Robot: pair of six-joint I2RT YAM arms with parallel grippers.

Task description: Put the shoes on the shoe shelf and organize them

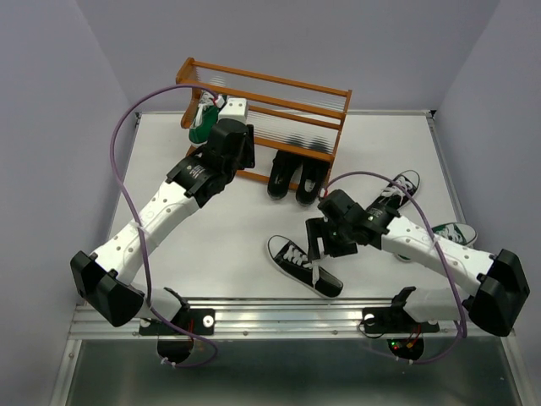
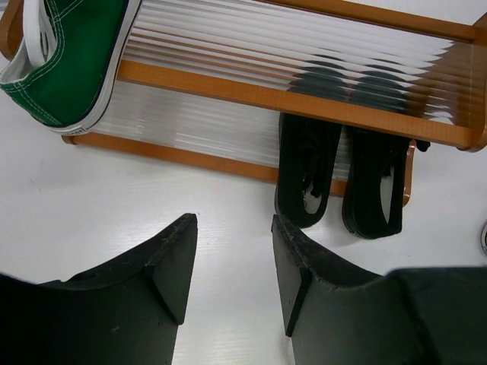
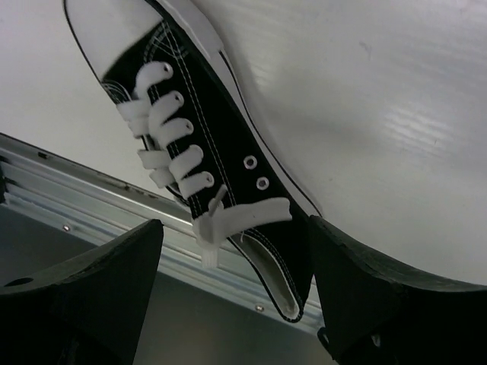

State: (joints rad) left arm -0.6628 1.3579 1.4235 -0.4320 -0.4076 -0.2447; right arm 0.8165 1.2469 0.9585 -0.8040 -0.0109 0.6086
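Note:
The shoe shelf (image 1: 279, 89) stands at the back of the table; it also shows in the left wrist view (image 2: 266, 95). One green sneaker (image 1: 203, 123) (image 2: 68, 53) rests at its left end. Two plain black shoes (image 1: 283, 173) (image 2: 308, 167) sit side by side at the bottom tier. My left gripper (image 1: 245, 156) (image 2: 232, 220) is open and empty over the table in front of the shelf. A black sneaker with white laces (image 1: 304, 264) (image 3: 205, 152) lies near the front edge. My right gripper (image 1: 317, 245) (image 3: 236, 224) is open, its fingers still above that sneaker.
A second black sneaker (image 1: 404, 188) lies behind my right arm, and a second green sneaker (image 1: 454, 233) lies at the right, partly hidden by the arm. A metal rail (image 1: 279, 309) (image 3: 91, 198) runs along the table's front edge. Walls close in on both sides.

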